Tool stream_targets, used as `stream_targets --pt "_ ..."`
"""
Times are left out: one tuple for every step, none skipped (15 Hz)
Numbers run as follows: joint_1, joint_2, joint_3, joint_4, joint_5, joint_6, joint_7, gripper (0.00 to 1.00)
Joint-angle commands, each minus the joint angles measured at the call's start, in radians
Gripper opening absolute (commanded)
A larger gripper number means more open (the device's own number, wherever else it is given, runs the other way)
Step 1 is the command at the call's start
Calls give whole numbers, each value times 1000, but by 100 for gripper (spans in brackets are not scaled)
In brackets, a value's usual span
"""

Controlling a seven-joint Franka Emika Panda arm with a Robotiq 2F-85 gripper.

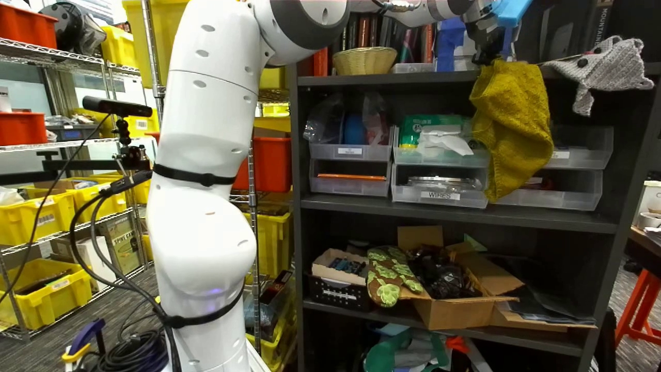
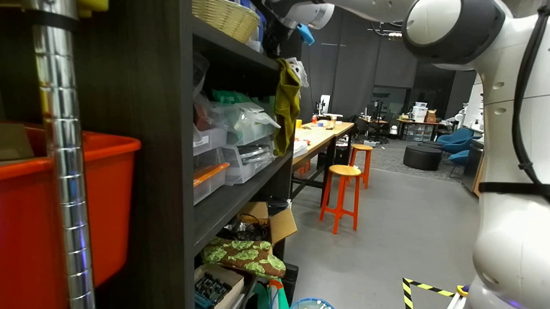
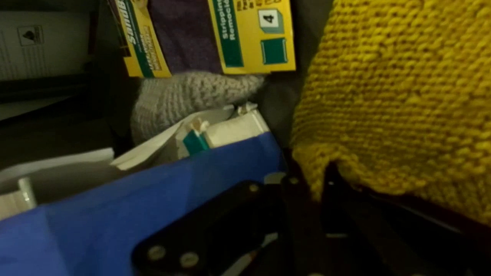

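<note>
Jaws clamped on fabric, your gripper [image 3: 314, 186] pinches an edge of the mustard knitted cloth [image 1: 516, 129], which hangs below it. In the wrist view you have a blue box [image 3: 161, 188] just left of the cloth, with pale material [image 3: 236, 128] along its top; also left of the cloth are a grey knit piece [image 3: 199, 90] and, next to it, a yellow-labelled packet [image 3: 255, 42]. In an exterior view, look just right of the cloth for a grey knitted toy [image 1: 604, 72] with dark eyes. Behind the cloth's lower half sit clear bins [image 1: 563, 200], the bin labelled WIRES [image 1: 439, 197] just left of its hanging corner; you can't tell whether they touch. Up and left of the cloth, a wicker basket [image 1: 364, 61] rests on the shelf unit [image 1: 557, 221]. Well below the cloth you find a leaf-patterned mitt [image 1: 390, 276] beside a cardboard box [image 1: 459, 316]. Farther out in an exterior view, right of the cloth, an orange stool [image 2: 345, 170] stands on the floor [image 2: 391, 231].
</note>
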Motion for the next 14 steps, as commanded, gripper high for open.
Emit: stream_targets --pt "22 -37 6 -71 -40 -12 -7 1" --pt "25 -51 6 -97 -53 3 -12 1" --pt "29 -63 6 -120 -68 11 -13 1" --pt "33 -76 7 -147 -83 27 -16 1" --pt "39 -93 6 -177 -103 42 -14 1" --pt "44 -110 6 -208 -122 66 -10 1" --pt "49 -127 7 -237 -137 86 -8 1" --pt "55 -145 7 -268 -154 106 0 1" --pt "61 -164 8 -300 -170 128 3 1" --pt "66 -182 11 -330 -184 151 2 1" --pt "73 -202 14 -364 -200 175 4 1" --pt "78 -219 17 -391 -213 195 4 1" --pt "84 -237 20 -419 -225 213 1 1" --pt "89 -254 23 -445 -239 228 2 1"
